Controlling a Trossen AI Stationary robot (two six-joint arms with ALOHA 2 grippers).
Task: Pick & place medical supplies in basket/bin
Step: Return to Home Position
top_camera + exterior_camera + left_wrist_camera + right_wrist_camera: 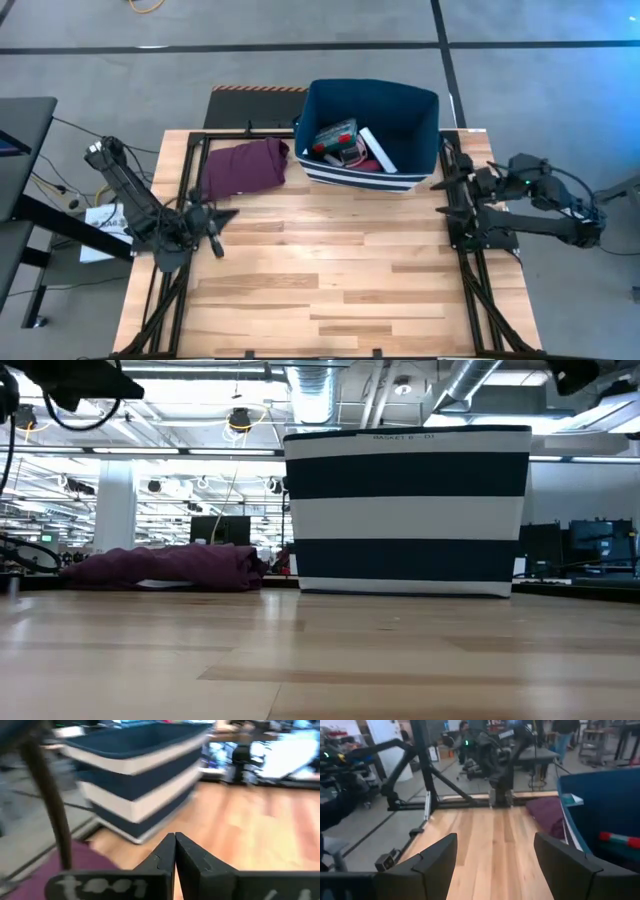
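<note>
The navy-blue bin with white stripes (420, 120) stands at the table's far edge, also seen in the low view (407, 510). Inside it lie a teal box (335, 138), a white packet (379, 150) and a reddish roll (366, 166). The right wrist view shows a red-tipped item (619, 840) in the bin (590, 800). My left gripper (216, 243) is shut and touches nothing, at the table's left side near the maroon cloth; in its wrist view the fingers (175, 845) meet. My right gripper (441, 184) hangs open (495, 851) at the table's right side, just near of the bin.
A large maroon cloth (244, 165) lies left of the bin at the far edge, also seen in the low view (165, 567) and the right wrist view (547, 814). Black frame rails (180, 200) run along both table sides. Bare wood (330, 270) spans the middle and near part.
</note>
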